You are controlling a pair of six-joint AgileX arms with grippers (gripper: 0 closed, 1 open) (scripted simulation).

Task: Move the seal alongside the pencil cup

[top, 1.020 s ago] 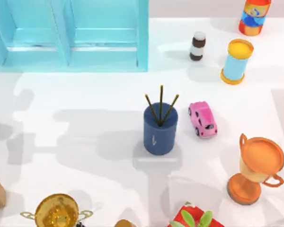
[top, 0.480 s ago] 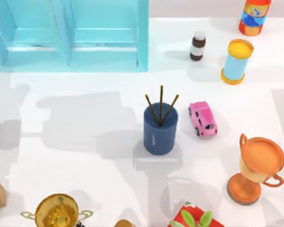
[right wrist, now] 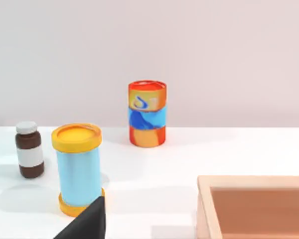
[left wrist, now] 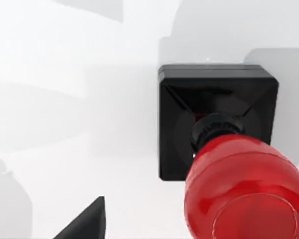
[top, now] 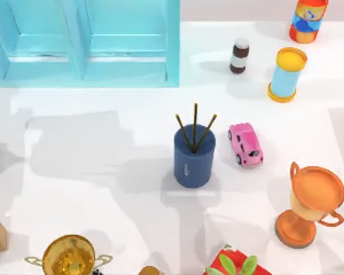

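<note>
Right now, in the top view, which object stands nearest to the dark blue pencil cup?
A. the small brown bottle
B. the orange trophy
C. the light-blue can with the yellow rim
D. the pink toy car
D: the pink toy car sits just to the right of the pencil cup, with a small gap between them; the other three stand clearly farther off.

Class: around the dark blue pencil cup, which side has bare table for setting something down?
The dark blue pencil cup has bare table on its left. Its right is crowded by the pink toy car.
</note>
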